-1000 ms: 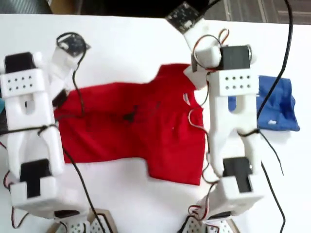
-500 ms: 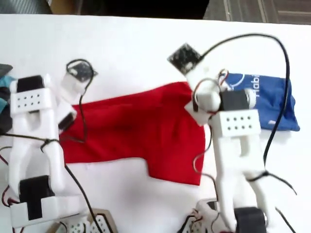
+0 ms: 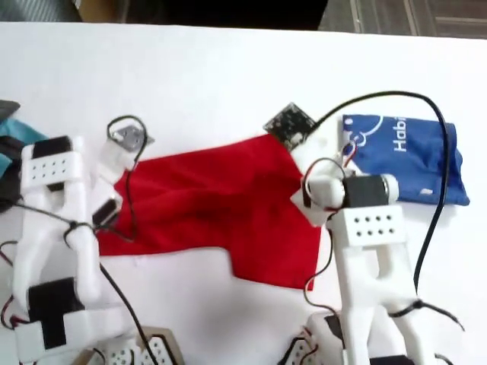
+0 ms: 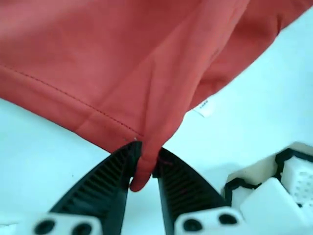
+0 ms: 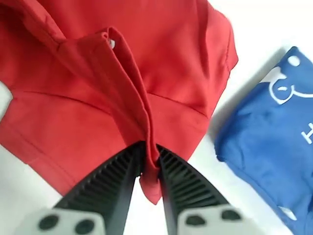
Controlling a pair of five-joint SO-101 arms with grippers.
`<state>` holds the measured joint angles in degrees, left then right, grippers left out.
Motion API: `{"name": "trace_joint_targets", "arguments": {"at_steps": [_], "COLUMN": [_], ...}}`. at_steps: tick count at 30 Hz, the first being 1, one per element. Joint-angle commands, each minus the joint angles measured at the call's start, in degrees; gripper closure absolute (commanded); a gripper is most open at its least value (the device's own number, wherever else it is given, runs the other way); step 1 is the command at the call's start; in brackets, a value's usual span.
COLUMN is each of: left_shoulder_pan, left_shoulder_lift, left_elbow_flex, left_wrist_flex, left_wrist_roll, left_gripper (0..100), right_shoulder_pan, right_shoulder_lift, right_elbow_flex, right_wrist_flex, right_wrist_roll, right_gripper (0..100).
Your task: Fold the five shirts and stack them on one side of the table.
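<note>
A red shirt lies spread across the table's middle, its far half doubled toward the near side. At its left edge my left gripper is shut on a pinched fold of the red shirt, held above the white tabletop. At the shirt's right far corner my right gripper is shut on a ridge of the red shirt. A folded blue shirt lies on the table to the right, and the same blue shirt sits beside the red cloth in the right wrist view.
Both white arms stand over the near part of the table. A teal cloth pokes in at the left edge. Bare white tabletop runs along the far side. A black cable loops over the blue shirt.
Both grippers have drawn the shirt's far edge toward the near side, folding it over itself. The right arm pulled back, uncovering the blue shirt.
</note>
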<state>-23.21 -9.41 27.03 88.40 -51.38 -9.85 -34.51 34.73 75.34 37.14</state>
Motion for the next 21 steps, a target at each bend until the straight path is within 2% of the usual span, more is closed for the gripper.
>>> {"name": "trace_joint_targets", "arguments": {"at_steps": [1,12,21], "left_shoulder_pan": [-2.02,-2.37,-2.29], "left_shoulder_lift": [-5.19,-7.21,-7.21], "left_elbow_flex": [3.3,18.33,21.23], "left_wrist_flex": [-0.09,-12.66,-16.35], "left_wrist_roll": [-3.34,-4.22,-4.31], "left_gripper": [97,97,97], "right_shoulder_pan": [0.48,0.48,0.48], "right_shoulder_lift": [-3.74,-9.98,-9.8], "right_elbow_flex": [2.9,17.93,27.16], "right_wrist_flex": [-0.66,-8.31,-14.64], "right_wrist_roll": [0.18,0.18,0.18], "right_gripper": [97.8,97.8,97.4]}}
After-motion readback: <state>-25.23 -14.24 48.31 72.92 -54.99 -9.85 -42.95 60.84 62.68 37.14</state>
